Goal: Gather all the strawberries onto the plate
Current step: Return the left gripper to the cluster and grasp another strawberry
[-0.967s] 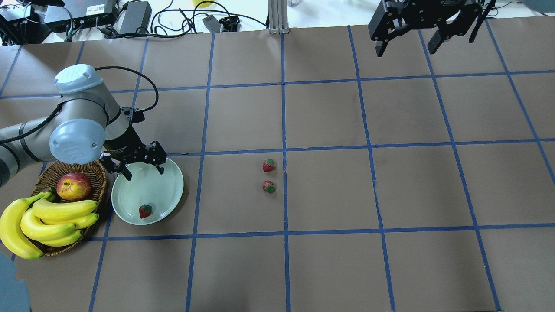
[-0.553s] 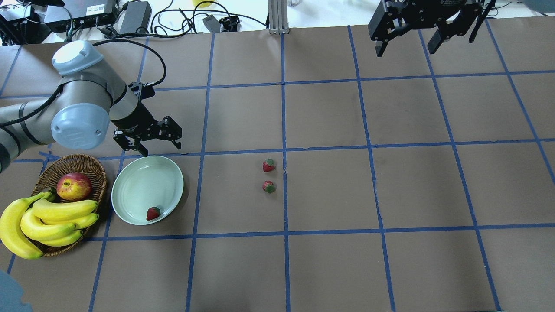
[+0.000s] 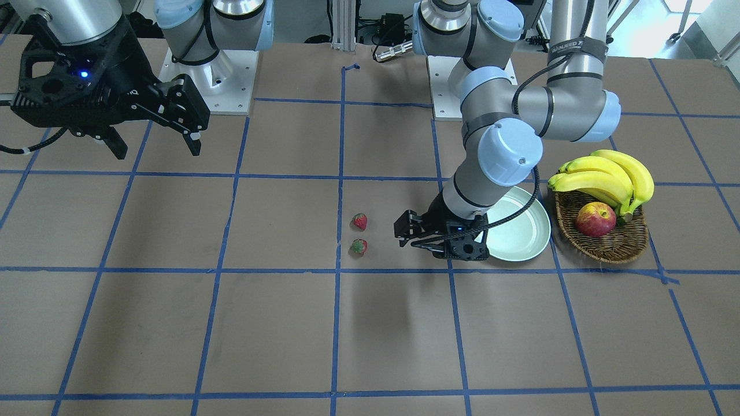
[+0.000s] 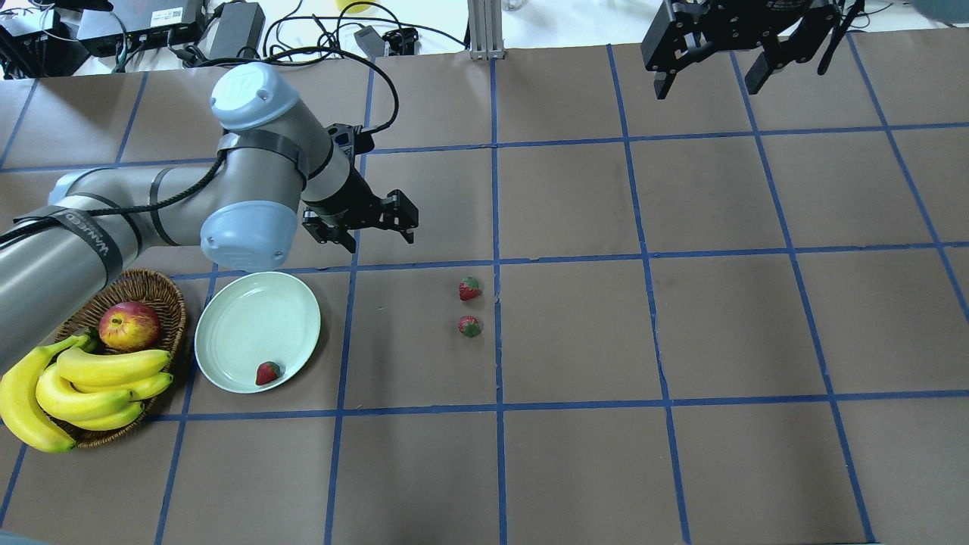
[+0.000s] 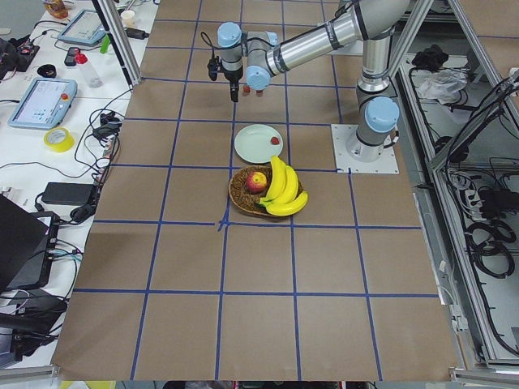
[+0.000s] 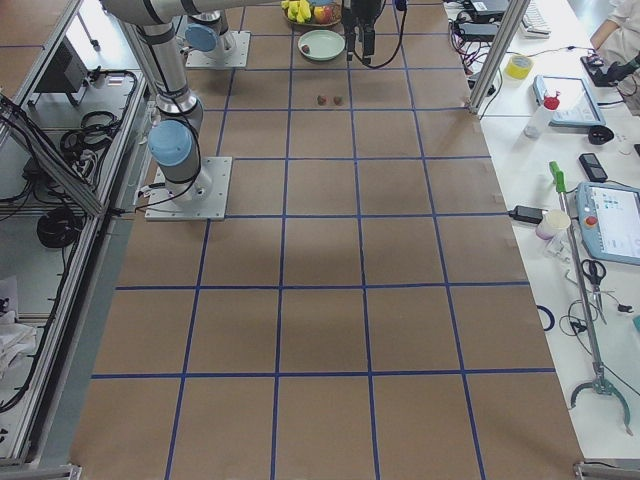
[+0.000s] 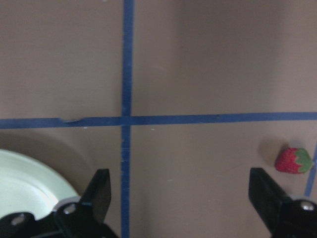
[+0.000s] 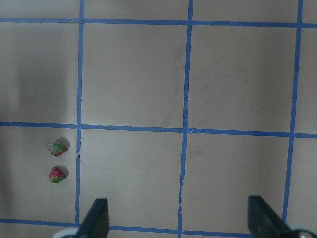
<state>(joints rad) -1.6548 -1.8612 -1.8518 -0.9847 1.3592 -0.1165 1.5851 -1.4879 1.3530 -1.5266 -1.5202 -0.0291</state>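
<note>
The pale green plate [image 4: 250, 322] lies at the left beside the basket, with one strawberry [image 4: 266, 373] on its near rim area. Two more strawberries [image 4: 469, 288] [image 4: 469, 326] lie on the brown table near the middle, one behind the other. My left gripper [image 4: 380, 241] hovers open and empty beyond the plate's far right, between plate and berries. In the left wrist view a strawberry [image 7: 293, 160] shows at the right and the plate's rim [image 7: 29, 178] at the lower left. My right gripper [image 4: 709, 87] hangs open and empty high at the far right.
A wicker basket [image 4: 176, 303] holding an apple [image 4: 129, 324] and bananas [image 4: 83, 378] stands left of the plate. Cables and power bricks [image 4: 235, 30] line the far edge, with a metal post [image 4: 484, 30] at its middle.
My left gripper rose off the plate's far rim and swung right, toward the table's middle, staying open. The strawberry in the plate rolled a little right. The right arm held still.
</note>
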